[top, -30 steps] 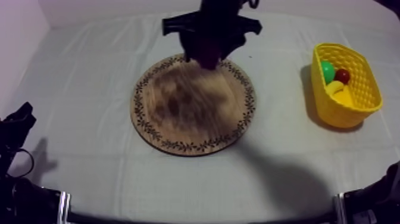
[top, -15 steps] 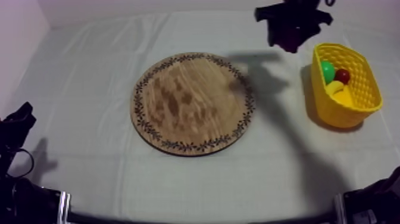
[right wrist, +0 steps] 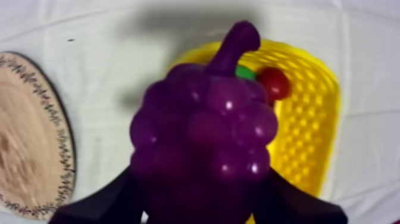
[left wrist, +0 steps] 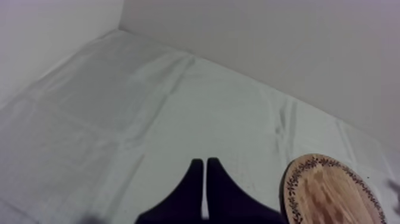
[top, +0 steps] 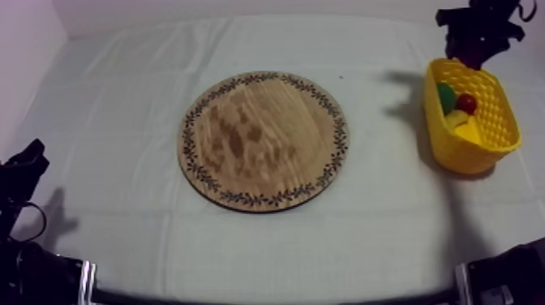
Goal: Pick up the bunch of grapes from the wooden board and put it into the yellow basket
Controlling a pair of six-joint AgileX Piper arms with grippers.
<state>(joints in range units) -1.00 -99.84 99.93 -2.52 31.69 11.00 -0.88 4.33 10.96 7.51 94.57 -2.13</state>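
Right gripper raised at the far end of the yellow basket, seen from above; we read its two black fingers as closed round the bunch of grapes, which hangs in the air between them, clear of the wooden board; the board's face is bare. In the right wrist view the bunch lies with its long axis running away from the wrist, stem foremost; the basket's opening lies beyond and beneath the bunch, with the board off to the other side and well apart. In the top view the gripper stands at the basket's far, narrow end rather than over its middle; because the gripper is raised, we cannot tell how far over the opening it reaches. The basket's long axis runs from that end toward the near table edge; we therefore judge that the coming move turns on a short travel along that axis and downward before the fingers part. The basket holds the pear, the small red fruit and the banana, gathered toward the wall that faces the board; we judge the freer room to lie along the opposite wall. The left gripper, fingers lying together on nothing as a narrow wedge, rests low at the table's left side, across the board from the basket; the right arm is much the nearer and carries the load.
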